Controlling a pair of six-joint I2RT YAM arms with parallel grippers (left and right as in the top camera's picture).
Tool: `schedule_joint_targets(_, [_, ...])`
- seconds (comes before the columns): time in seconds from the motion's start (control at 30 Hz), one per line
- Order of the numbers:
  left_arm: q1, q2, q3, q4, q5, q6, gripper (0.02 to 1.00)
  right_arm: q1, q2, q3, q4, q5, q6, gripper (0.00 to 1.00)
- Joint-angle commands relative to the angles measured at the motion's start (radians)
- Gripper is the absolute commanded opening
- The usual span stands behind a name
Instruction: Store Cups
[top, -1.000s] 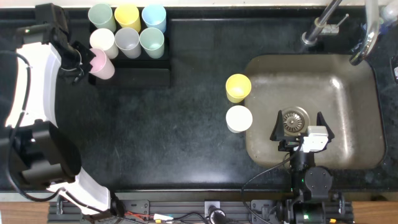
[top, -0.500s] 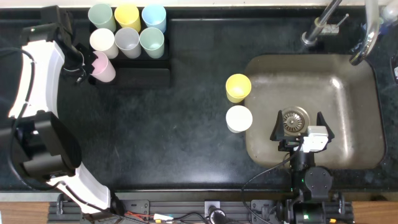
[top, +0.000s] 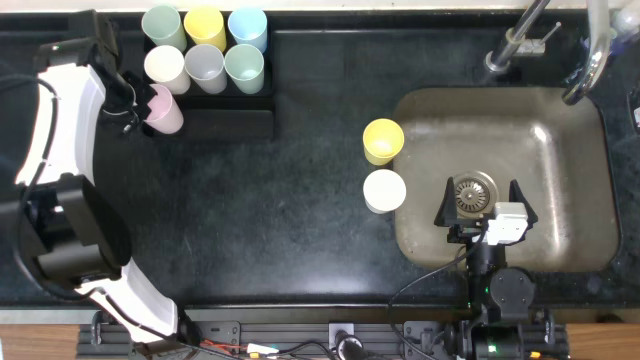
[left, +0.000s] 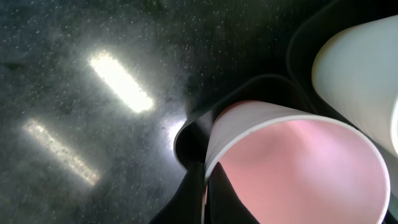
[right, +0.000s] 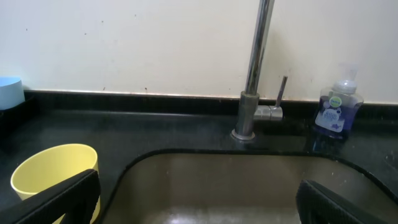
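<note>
Dark speckled countertop (top: 300, 210), with a sink (top: 560, 120) sunk in by its right edge and a black rack (top: 240, 124) at its back left corner. Six stored cups (top: 205, 65) fill the rack's two back rows.

We see the left gripper (top: 128, 100) at the rack's left end, pinching the rim of the pink cup (top: 165, 108). The left wrist view shows one finger inside the cup's mouth. The cup is tilted and hangs over the front-left slot, just beside the stored white one (left: 360, 81). We can't tell whether its base touches the slot yet.

The right gripper (top: 481, 200) hangs over the sink near the drain, with its fingers spread and holding nothing.

We judge the step to be placing the pink cup, nearly done. The next move calls for righting the cup, lowering it square into the slot without knocking its white neighbour, then letting go and backing off.

Left to store are the loose yellow cup (top: 383, 140) and the loose white cup (top: 384, 190). Both stand on the countertop just beside the sink's left rim, well apart from the rack.
</note>
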Motion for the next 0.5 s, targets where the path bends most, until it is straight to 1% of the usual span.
schedule_joint_targets(0.03, [-0.011,0.018,-0.004,0.024,-0.008,-0.011,0.036,-0.002,-0.009,-0.014,0.005,-0.005,0.000,0.998])
schedule_joint_targets(0.17, [-0.016,0.020,-0.004,0.035,0.000,-0.011,0.036,-0.002,-0.009,-0.014,0.006,-0.005,0.000,0.996])
schedule_joint_targets(0.2, [-0.018,0.020,-0.004,0.035,0.000,-0.011,0.082,-0.002,-0.009,-0.014,0.005,-0.005,0.000,0.998])
schedule_joint_targets(0.23, [-0.019,0.020,-0.004,0.035,0.000,-0.011,0.189,-0.002,-0.009,-0.014,0.005,-0.005,0.000,0.998])
schedule_joint_targets(0.27, [-0.019,0.020,-0.004,0.034,0.000,-0.011,0.419,-0.002,-0.009,-0.014,0.005,-0.005,0.000,0.996])
schedule_joint_targets(0.3, [-0.020,0.020,-0.004,0.034,0.000,-0.011,0.915,-0.002,-0.009,-0.014,0.005,-0.005,0.000,0.998])
schedule_joint_targets(0.33, [-0.020,0.020,-0.004,0.033,0.000,-0.011,0.998,-0.002,-0.009,-0.014,0.005,-0.005,0.000,0.996])
schedule_joint_targets(0.5, [-0.019,0.017,-0.003,0.022,0.006,-0.010,0.998,-0.002,-0.009,-0.014,0.005,-0.005,0.000,0.996])
